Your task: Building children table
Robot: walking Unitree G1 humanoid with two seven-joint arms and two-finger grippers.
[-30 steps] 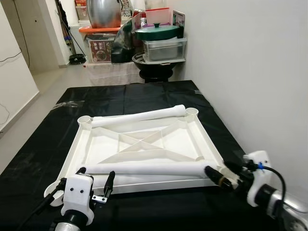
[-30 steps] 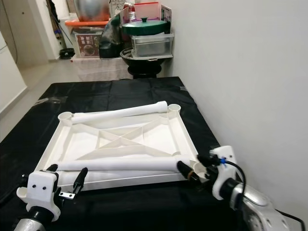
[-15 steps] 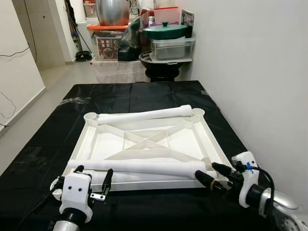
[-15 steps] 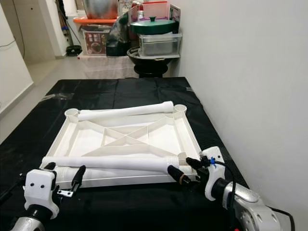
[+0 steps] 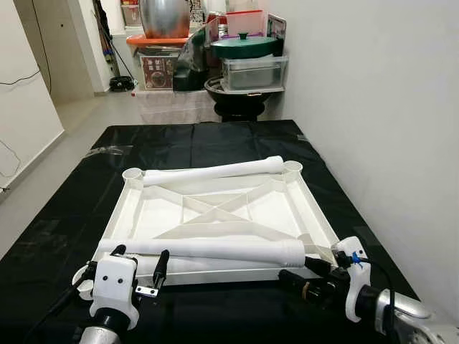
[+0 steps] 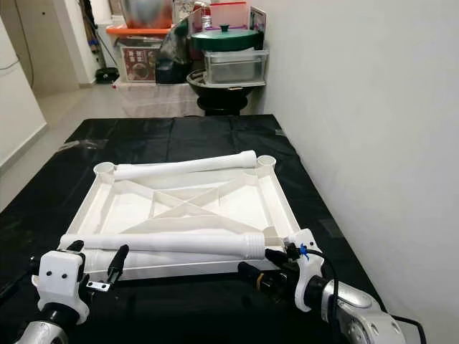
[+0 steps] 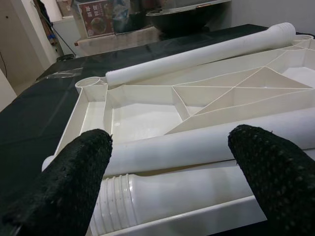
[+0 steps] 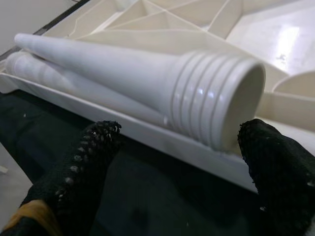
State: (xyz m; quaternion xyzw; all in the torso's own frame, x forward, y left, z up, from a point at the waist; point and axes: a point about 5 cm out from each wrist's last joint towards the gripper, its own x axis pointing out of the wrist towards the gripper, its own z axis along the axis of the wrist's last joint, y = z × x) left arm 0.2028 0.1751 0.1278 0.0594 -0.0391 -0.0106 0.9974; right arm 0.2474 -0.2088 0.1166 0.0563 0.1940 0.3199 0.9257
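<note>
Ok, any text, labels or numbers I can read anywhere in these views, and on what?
None can be read.
The printed box in the clutter beyond the black mat carries a picture and print, too small and blurred to read.
The white plastic tabletop and the white plastic table legs show no markings.

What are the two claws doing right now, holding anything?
Left gripper: open, holding nothing, fingers apart before the near table legs.
Right gripper: open, holding nothing, fingers either side of a leg's threaded end.
</note>
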